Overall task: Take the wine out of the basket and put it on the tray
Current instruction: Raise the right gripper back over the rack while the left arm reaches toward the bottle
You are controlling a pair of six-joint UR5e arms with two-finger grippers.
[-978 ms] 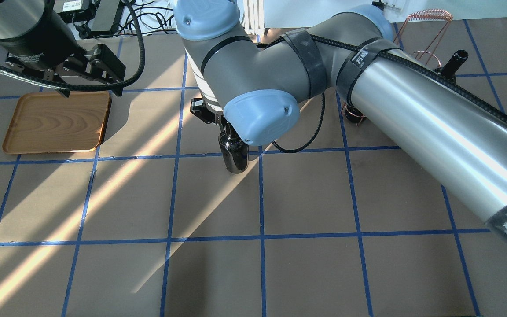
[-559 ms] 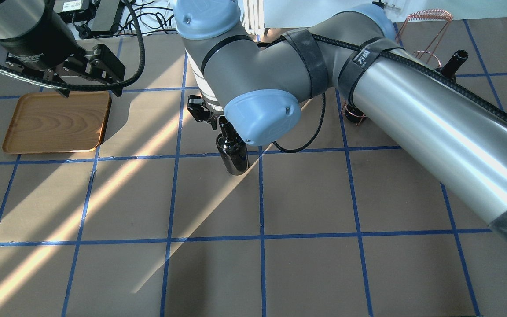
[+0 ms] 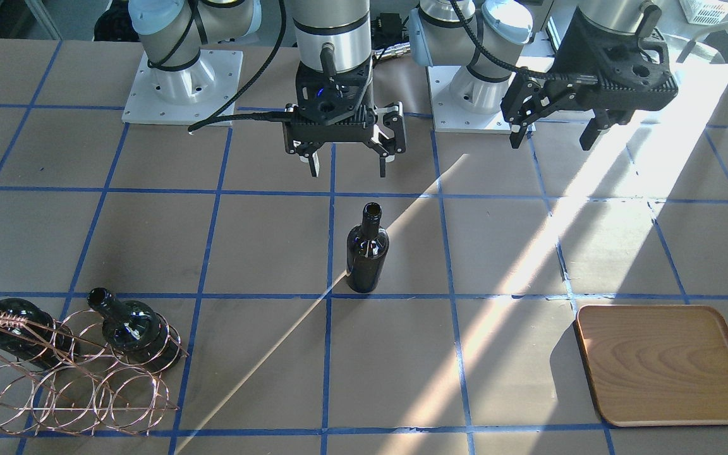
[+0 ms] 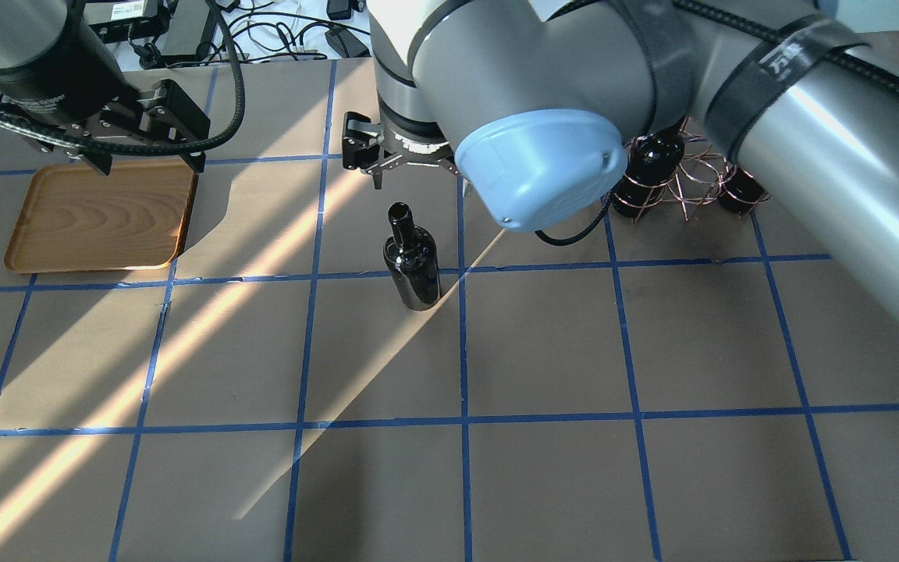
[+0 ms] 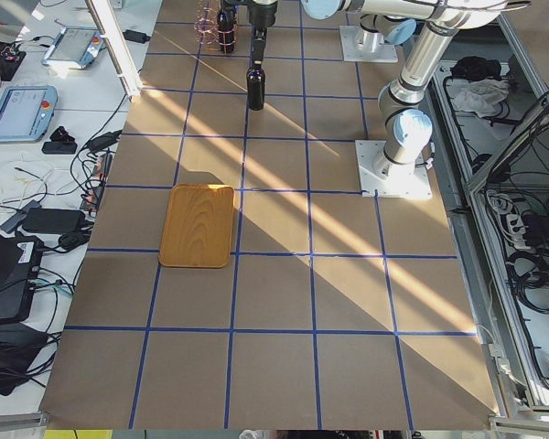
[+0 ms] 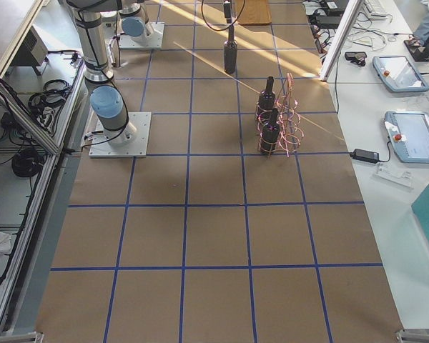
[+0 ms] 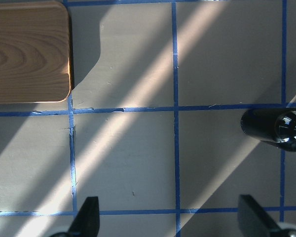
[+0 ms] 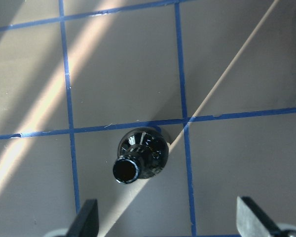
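Observation:
The wine bottle (image 3: 367, 249) stands upright and free on the table's middle; it also shows in the overhead view (image 4: 412, 261) and, from above, in the right wrist view (image 8: 140, 155). My right gripper (image 3: 347, 165) is open and empty, raised above the bottle and a little toward the robot's side. My left gripper (image 3: 552, 140) is open and empty, hanging high over the table near the wooden tray (image 3: 667, 366), which is bare (image 4: 98, 215). The copper wire basket (image 3: 67, 379) stands at the table's right end from the robot.
Two other dark bottles (image 3: 130, 328) (image 3: 7, 325) stay in the basket rings. The right arm's elbow (image 4: 535, 164) hides part of the basket (image 4: 691, 176) in the overhead view. The left wrist view shows the bottle (image 7: 278, 128) and the tray corner (image 7: 27, 49).
My right gripper, shut on the bottle's neck before, has opened and lifted away. The bottle stays standing on the table. The left arm has barely moved.

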